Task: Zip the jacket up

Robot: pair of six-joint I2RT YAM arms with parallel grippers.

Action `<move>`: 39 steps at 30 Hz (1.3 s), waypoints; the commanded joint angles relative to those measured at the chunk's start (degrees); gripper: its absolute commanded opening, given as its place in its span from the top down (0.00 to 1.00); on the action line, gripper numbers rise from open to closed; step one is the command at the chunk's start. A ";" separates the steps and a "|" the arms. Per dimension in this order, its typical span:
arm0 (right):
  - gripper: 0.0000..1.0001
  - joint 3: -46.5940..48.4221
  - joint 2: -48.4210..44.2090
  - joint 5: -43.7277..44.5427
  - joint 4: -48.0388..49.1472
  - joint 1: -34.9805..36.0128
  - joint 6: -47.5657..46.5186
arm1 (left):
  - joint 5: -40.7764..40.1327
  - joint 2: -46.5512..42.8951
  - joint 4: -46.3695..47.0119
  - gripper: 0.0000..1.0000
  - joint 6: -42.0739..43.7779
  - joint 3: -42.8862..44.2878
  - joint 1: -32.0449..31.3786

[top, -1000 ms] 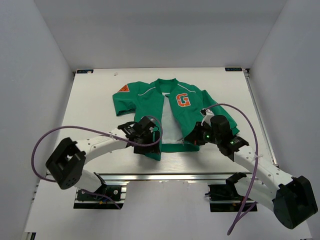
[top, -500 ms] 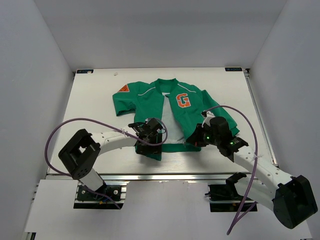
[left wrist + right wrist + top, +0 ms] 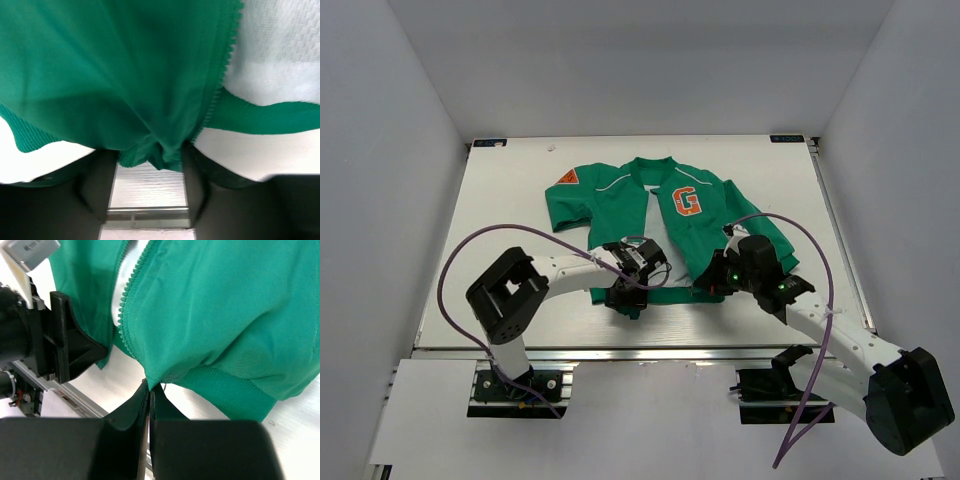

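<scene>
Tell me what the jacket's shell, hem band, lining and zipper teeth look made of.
Jacket shell: likely a thin, smooth woven synthetic; it drapes in soft folds with a slight sheen.
Hem band: rib knit, with fine parallel ridges.
Lining: pale textured knit or mesh, with a dimpled pattern.
Zipper teeth: green, probably moulded plastic; matte, no metallic glint.

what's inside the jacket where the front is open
Pale lining shows between the green front panels of the jacket. The left claw covers part of the gap's lower end, and whatever lies under the lining is hidden.
</scene>
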 commanded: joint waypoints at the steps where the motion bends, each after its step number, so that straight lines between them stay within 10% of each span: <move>1: 1.00 -0.56 -0.39 1.48 0.26 -0.23 0.41 | -4.86 2.78 -3.34 0.40 -1.87 1.22 -1.08; 13: 1.00 -0.47 -0.74 0.26 0.96 -0.23 0.32 | -5.03 -1.51 -2.37 1.00 -0.64 1.57 -1.52; 39: 1.00 -2.85 -3.39 -23.55 28.81 -2.42 5.42 | -2.49 -39.58 40.95 1.00 14.21 -17.06 -1.44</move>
